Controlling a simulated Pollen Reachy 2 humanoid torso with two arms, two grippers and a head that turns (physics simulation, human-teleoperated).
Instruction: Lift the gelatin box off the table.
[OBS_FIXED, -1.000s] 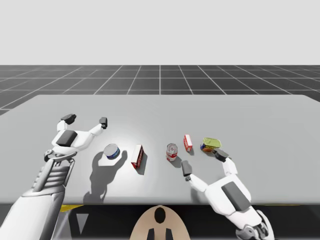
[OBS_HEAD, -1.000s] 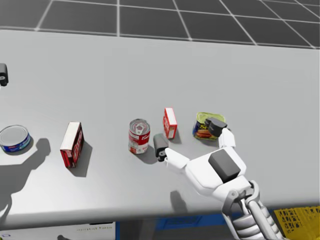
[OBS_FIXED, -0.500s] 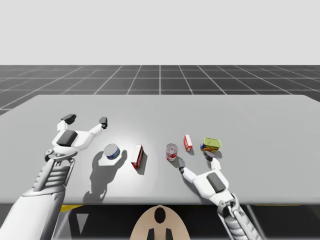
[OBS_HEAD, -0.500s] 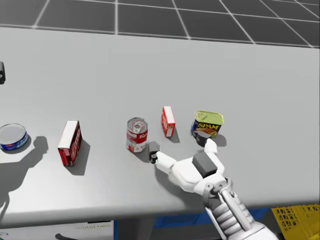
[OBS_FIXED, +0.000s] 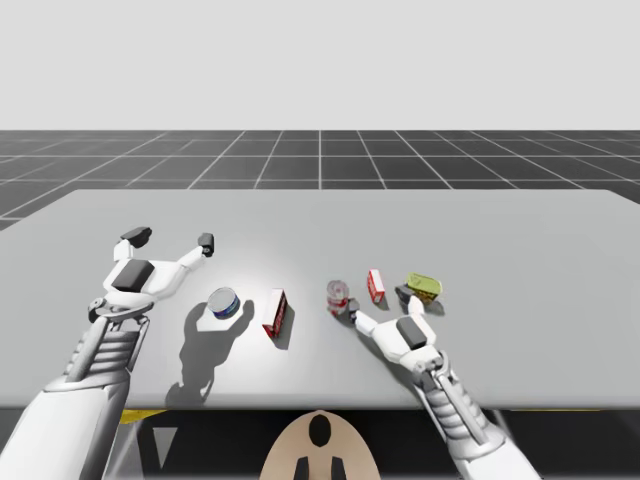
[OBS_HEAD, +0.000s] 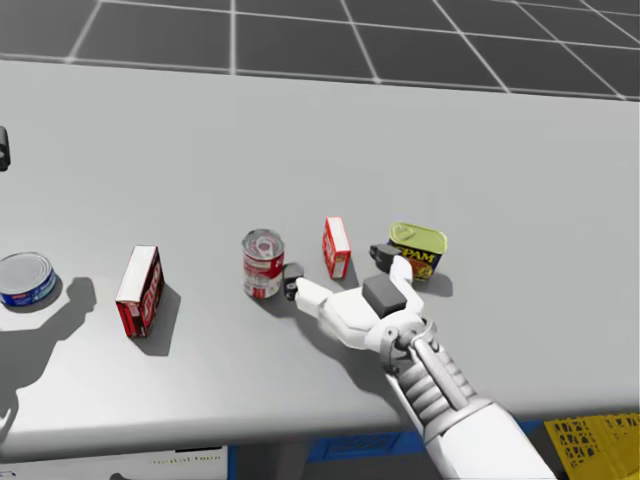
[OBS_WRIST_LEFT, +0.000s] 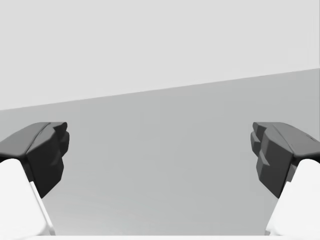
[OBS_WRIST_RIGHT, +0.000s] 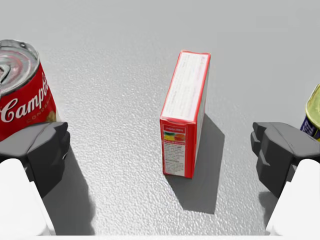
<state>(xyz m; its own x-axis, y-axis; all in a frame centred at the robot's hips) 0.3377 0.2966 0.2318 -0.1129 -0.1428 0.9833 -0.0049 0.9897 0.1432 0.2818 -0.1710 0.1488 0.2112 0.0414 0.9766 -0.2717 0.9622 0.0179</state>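
Note:
The gelatin box (OBS_WRIST_RIGHT: 185, 112) is a small red box with a white top, standing on edge on the grey table (OBS_FIXED: 500, 230). It also appears in the high view (OBS_FIXED: 375, 285) and the head view (OBS_HEAD: 337, 246). My right gripper (OBS_WRIST_RIGHT: 161, 156) is open and low over the table, with the box just ahead, between its spread fingers and touching neither. One finger (OBS_HEAD: 293, 278) sits by the red soup can (OBS_HEAD: 262, 263), the other (OBS_HEAD: 383, 254) by the yellow-topped blue tin (OBS_HEAD: 418, 248). My left gripper (OBS_FIXED: 171, 240) hovers open at the far left with nothing between its fingers (OBS_WRIST_LEFT: 47, 155).
A flat blue can (OBS_FIXED: 225, 302) and a larger red box (OBS_FIXED: 275, 312) stand left of the soup can (OBS_FIXED: 339, 297). The yellow-topped tin (OBS_FIXED: 424, 287) is right of the gelatin box. A yellow crate (OBS_HEAD: 590, 440) sits below the table's near edge.
My right gripper has moved forward and down, its fingers now either side of the gelatin box. The soup can has shifted a little to the left. The left arm has not moved.

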